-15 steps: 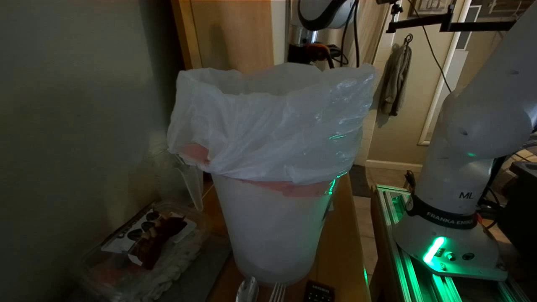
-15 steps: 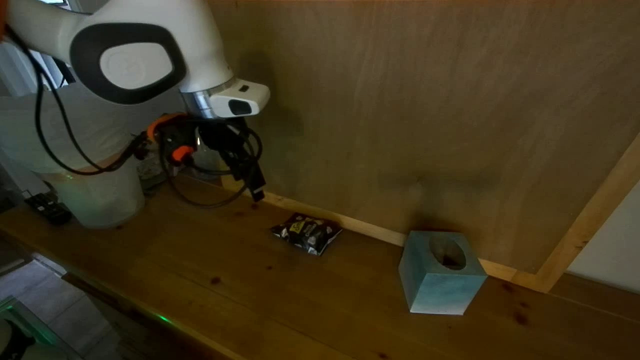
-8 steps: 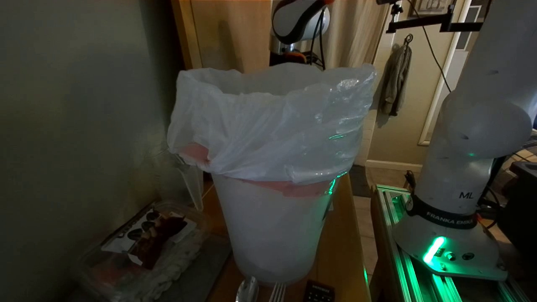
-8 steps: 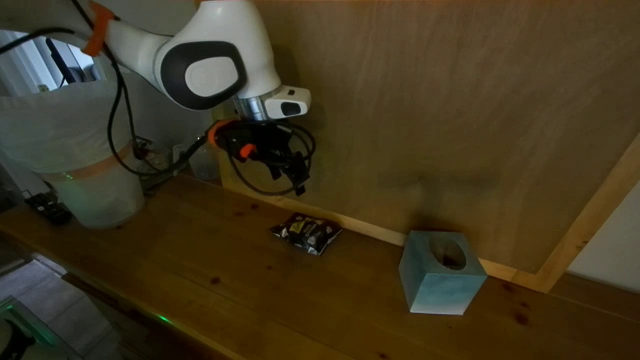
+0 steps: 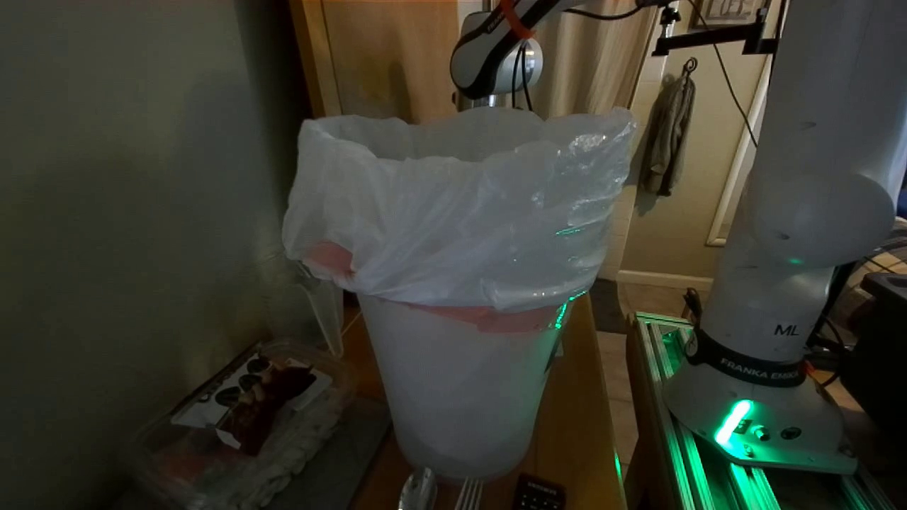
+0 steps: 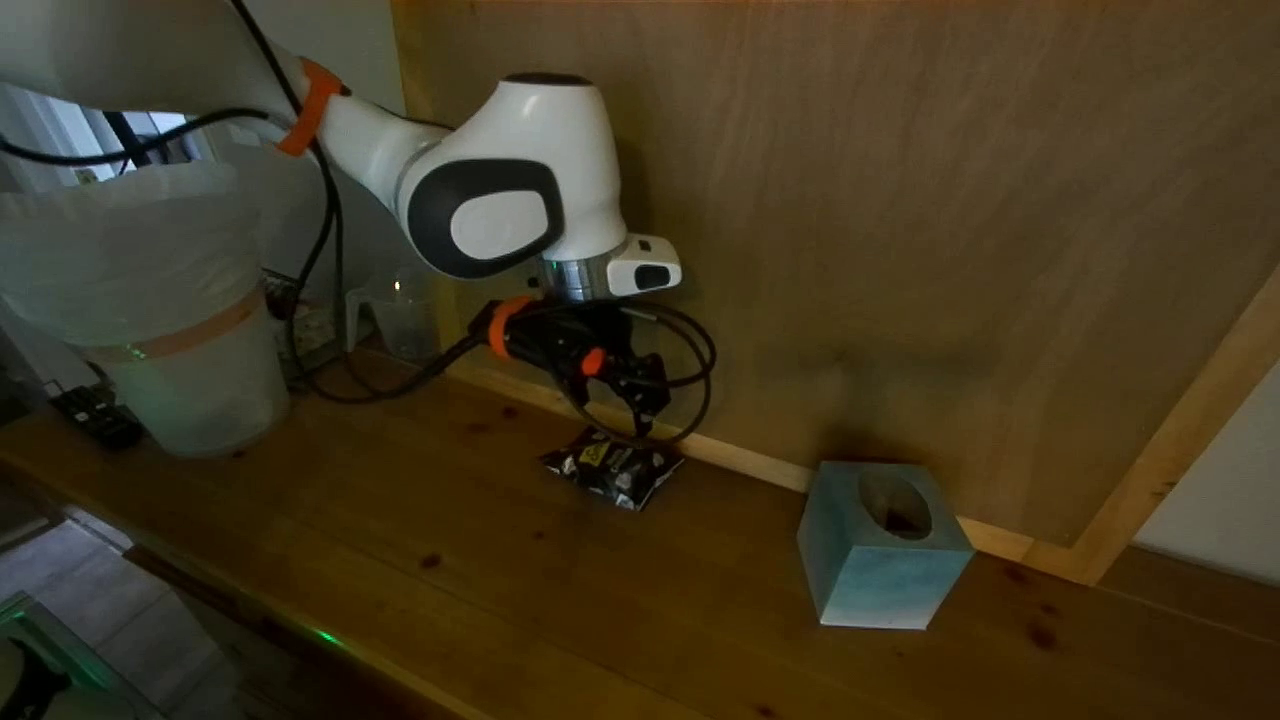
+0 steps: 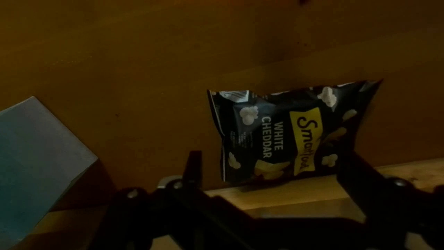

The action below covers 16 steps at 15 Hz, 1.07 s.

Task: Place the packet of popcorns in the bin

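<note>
Just below the hand [image 7: 270, 158], its 2 fingers [image 7: 193, 169] spread wide, the packet of popcorns [image 7: 288, 133] lies on the tabletop [image 6: 480, 570], long axis roughly parallel to the fingertip-to-fingertip line; closing, I judge, would squeeze it end to end.

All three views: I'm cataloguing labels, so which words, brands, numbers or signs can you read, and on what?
"Smartfood": packet of popcorns
"WHITE CHEDDAR": the same packet
"FRANKA EMIKA": black band around the robot's base
"ML": arm, above that band
Too small or blurred: fine print on the packet, remote lettering, label on the clear tub, forearm lettering.
No readable numbers.
</note>
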Tool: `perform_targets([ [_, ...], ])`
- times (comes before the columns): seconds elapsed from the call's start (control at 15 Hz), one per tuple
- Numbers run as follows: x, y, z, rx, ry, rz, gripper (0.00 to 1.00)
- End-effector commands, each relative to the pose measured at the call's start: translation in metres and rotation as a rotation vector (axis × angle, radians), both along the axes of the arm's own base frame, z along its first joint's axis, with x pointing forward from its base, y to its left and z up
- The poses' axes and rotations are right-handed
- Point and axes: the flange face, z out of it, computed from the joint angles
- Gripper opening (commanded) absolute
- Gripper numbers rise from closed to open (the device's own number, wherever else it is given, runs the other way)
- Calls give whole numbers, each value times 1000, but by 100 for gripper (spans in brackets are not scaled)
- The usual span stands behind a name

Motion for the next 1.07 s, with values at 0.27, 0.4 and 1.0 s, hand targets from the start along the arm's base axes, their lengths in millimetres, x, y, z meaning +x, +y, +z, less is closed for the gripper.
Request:
perform_targets([
  [0.27, 13, -12, -48, 102, -59, 71, 100],
  [0.4, 15, -15, -59, 104, -68, 68, 100],
  [1.0, 13, -39, -85, 110, -81, 10, 53],
])
